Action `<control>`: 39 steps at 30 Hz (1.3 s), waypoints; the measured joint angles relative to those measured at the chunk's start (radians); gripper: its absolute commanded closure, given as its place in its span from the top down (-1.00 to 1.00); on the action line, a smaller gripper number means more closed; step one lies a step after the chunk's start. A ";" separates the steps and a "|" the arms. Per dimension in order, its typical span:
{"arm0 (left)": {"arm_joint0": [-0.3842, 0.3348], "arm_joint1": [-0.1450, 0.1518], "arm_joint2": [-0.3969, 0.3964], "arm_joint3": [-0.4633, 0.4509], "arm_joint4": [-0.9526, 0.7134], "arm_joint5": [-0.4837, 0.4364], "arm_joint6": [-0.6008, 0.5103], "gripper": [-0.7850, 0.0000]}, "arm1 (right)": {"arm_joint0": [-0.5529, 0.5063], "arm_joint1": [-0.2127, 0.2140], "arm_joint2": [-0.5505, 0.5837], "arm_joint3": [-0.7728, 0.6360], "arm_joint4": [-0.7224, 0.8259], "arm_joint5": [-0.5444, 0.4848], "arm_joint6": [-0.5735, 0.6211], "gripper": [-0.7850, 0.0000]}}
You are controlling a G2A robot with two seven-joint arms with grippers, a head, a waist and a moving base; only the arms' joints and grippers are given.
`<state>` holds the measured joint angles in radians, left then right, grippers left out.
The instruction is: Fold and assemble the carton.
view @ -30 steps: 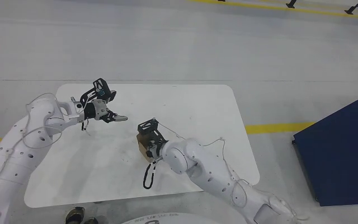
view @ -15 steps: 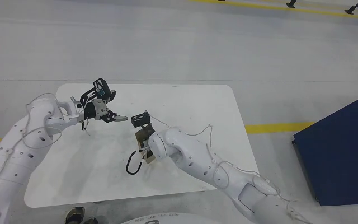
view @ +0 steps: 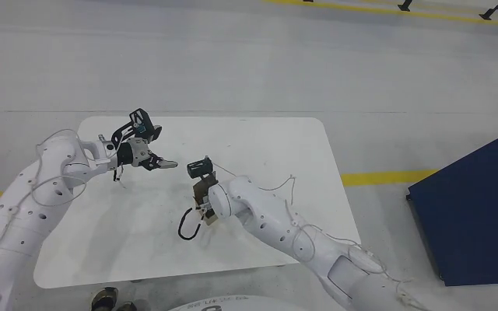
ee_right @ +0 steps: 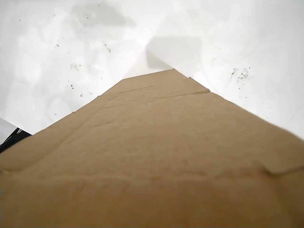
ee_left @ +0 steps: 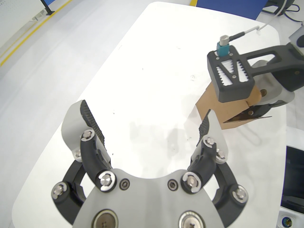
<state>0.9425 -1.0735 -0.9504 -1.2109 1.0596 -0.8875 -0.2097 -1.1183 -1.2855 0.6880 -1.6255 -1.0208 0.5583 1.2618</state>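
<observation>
Carton (ee_left: 213, 110) count: one, standing on bench (ee_left: 152, 48). Left end effector (ee_left: 145, 110) hovers near it, spread apart; right end effector (ee_left: 261, 100) touches it, shut.

bare table (ee_left: 147, 72) before left claw (ee_left: 145, 107); carton (ee_left: 228, 111) beyond

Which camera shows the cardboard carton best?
Left wrist view: the carton shows its box shape against the white table. From the top an arm hides most of it; the right wrist view sees one cardboard face up close.
</observation>
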 measured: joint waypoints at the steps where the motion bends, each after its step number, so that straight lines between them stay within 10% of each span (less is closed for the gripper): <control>1: 0.000 0.000 0.000 0.000 0.000 0.000 0.000 1.00 | 0.002 -0.004 0.000 0.010 -0.002 0.003 -0.003 -1.00; 39: 0.000 0.000 0.000 0.000 0.000 0.000 0.000 1.00 | 0.007 -0.150 0.073 0.213 -0.151 -0.052 0.051 -1.00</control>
<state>0.9425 -1.0735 -0.9504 -1.2109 1.0596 -0.8875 -0.2097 -1.1110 -1.4356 0.7607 -1.4122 -1.1719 0.5068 1.3132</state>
